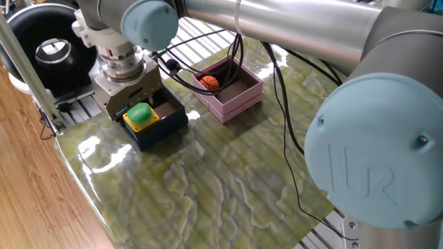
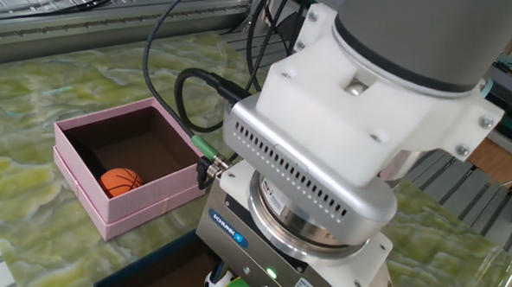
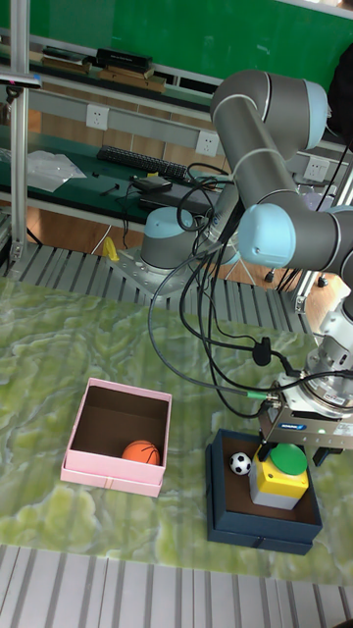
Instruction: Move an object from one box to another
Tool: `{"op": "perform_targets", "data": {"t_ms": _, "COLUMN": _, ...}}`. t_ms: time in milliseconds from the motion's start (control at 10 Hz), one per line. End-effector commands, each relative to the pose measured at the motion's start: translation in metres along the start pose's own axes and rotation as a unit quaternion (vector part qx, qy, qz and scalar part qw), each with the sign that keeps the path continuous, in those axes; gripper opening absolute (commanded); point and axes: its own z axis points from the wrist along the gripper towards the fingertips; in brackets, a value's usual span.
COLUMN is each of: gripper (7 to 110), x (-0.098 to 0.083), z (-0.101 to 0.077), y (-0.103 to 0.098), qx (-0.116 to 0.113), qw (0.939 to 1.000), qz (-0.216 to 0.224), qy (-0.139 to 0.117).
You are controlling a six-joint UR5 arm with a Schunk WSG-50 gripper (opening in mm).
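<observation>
Lettering on the pincer reads SCHUNK.

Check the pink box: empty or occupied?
Occupied. The pink box holds a small orange basketball in one corner; the rest of its brown floor is bare.

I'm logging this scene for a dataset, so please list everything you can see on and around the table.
Table: one, green marbled top.
Navy box: one, dark blue, near the table edge under the gripper.
Pink box: one, pale pink with dark brown inside, beside the navy box.
Basketball: one, orange, in the pink box.
Soccer ball: one, black and white, in the navy box.
Yellow block: one, with a green round top, in the navy box.
Cables: several, black, hanging from the arm.
Gripper: one, silver, down over the yellow block; fingers visible.
Arm: one, grey with pale blue joints.
</observation>
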Motion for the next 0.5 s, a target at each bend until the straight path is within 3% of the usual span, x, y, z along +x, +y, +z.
{"op": "perform_targets", "data": {"t_ms": 0, "gripper": 88, "x": 0.0017, "z": 0.0018, "y": 0.0004, "qx": -0.003, "qw": 1.0000, "qz": 0.005, "qy": 0.003}}
{"op": "perform_targets", "data": {"t_ms": 100, "gripper": 66, "x": 0.0026, "z": 0.0025, "y": 0.0009, "qx": -0.004, "qw": 1.0000, "qz": 0.007, "qy": 0.004}}
{"op": "perform_targets", "data": {"t_ms": 400, "gripper": 66, "x": 0.0031, "z": 0.0026, "y": 0.0026, "qx": -0.007, "qw": 0.9999, "qz": 0.007, "qy": 0.004}}
